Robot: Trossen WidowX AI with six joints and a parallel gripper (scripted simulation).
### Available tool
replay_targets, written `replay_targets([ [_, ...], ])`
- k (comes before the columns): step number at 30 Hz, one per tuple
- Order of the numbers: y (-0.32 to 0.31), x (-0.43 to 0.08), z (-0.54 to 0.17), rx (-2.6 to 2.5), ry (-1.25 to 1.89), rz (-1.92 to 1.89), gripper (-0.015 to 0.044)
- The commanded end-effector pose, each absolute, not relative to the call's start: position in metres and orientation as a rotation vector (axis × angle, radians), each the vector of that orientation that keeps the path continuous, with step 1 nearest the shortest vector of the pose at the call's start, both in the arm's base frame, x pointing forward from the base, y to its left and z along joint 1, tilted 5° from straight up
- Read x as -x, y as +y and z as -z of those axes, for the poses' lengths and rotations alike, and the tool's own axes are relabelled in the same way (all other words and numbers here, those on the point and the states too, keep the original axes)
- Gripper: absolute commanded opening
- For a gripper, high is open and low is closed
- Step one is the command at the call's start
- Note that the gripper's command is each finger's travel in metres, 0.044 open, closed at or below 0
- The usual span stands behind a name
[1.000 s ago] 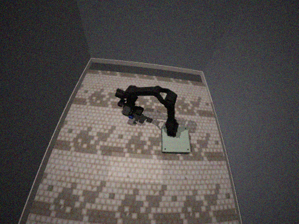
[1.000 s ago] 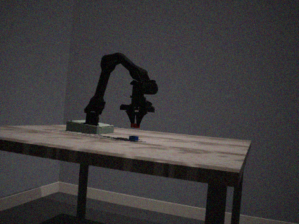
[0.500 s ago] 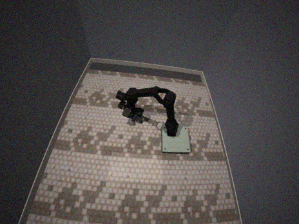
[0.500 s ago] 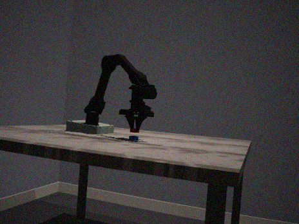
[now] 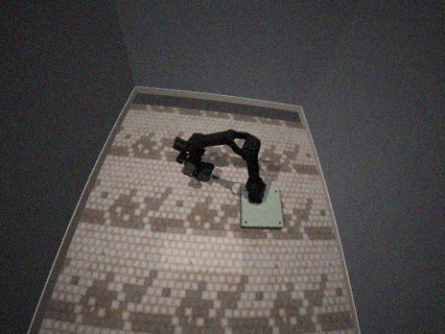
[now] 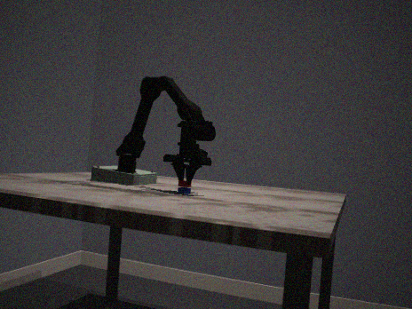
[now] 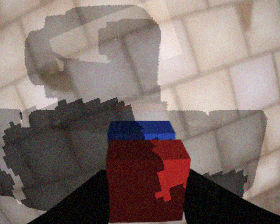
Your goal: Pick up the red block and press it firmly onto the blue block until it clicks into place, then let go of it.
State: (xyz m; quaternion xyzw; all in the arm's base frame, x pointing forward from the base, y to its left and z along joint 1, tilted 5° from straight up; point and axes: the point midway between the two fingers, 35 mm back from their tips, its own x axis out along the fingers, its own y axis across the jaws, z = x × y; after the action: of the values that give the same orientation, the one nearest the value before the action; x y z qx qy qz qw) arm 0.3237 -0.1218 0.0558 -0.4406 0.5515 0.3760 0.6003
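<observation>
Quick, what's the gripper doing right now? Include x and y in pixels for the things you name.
Gripper (image 6: pixel 185 182) (image 7: pixel 145 178): closed on the red block (image 6: pixel 185 184) (image 7: pixel 142 190), holding it right above the blue block (image 6: pixel 184 191) (image 7: pixel 157 131); whether it has clicked in, I can't tell.

Hidden and too small to tell

The seam between the red block (image 6: pixel 185 184) (image 7: pixel 146 185) and blue block (image 6: pixel 184 191) (image 7: pixel 141 130) is too small to judge in the exterior view; the desk's (image 5: pixel 144 284) (image 6: pixel 266 214) near corners fall outside the top view.
</observation>
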Motion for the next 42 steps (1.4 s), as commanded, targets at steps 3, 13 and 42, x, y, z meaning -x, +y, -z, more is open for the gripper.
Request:
replay_targets([
  [3,-0.1208,-0.3233,-0.0525,1.021,1.274,-0.878,0.0000],
  [13,-0.1207,-0.3232,-0.0509,1.021,1.274,-0.878,0.0000],
  [42,-0.1214,-0.3234,-0.0495,1.021,1.278,-0.872,0.0079],
])
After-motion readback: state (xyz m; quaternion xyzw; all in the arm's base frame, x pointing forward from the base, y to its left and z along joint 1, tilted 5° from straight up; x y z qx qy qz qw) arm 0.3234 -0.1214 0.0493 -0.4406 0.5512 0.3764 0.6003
